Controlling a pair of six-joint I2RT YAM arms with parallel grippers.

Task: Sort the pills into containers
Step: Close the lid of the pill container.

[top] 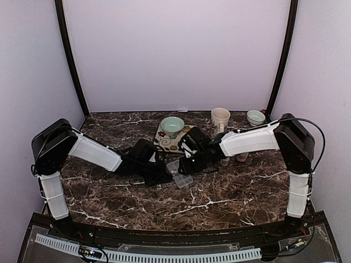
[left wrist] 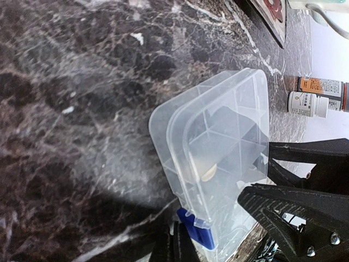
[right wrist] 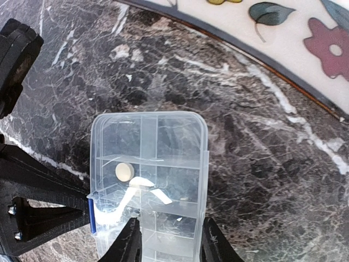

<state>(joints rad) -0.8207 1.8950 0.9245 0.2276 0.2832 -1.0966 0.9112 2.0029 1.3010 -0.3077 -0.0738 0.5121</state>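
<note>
Left gripper [top: 166,176]: shut tight beside the pill box's left edge. Pill box [right wrist: 203,164], mid-table [top: 236,192]: one pill [right wrist: 124,172] in a compartment, no others seen; sorting looks barely begun. Right gripper [right wrist: 172,243]: fingers narrowly apart, gripping the box.

My top camera looks down from high behind the rig, taking in the whole worktop [top: 230,192]. Both wrist cameras hang close over it, and all three views share the clear pill box [right wrist: 163,142] at centre.
</note>
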